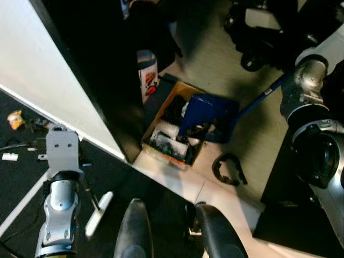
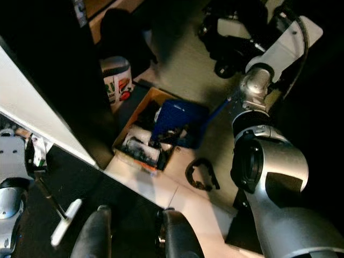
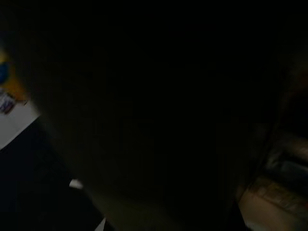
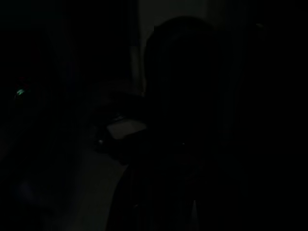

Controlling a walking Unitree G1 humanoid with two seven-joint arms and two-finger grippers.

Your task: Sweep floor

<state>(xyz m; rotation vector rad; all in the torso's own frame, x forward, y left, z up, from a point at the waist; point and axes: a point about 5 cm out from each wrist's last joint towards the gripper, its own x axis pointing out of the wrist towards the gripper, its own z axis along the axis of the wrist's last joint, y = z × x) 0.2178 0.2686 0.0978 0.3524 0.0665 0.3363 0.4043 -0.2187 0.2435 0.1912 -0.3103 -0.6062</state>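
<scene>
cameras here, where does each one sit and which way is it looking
Left eye: on the head, looking down at a cardboard box and blue dustpan on the floor; both silver arms show.
Right eye: same head, same box and dustpan, right arm looming large.
Left wrist: on the left arm, nearly black, a pale floor patch at one edge.
Right wrist: almost all dark.

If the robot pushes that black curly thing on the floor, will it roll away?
Probably not. The black curved thing is an open, uneven loop lying flat on the pale floor, so it would likely slide or spin. It looks thin, so probably light. What it is made of is unclear.
</scene>
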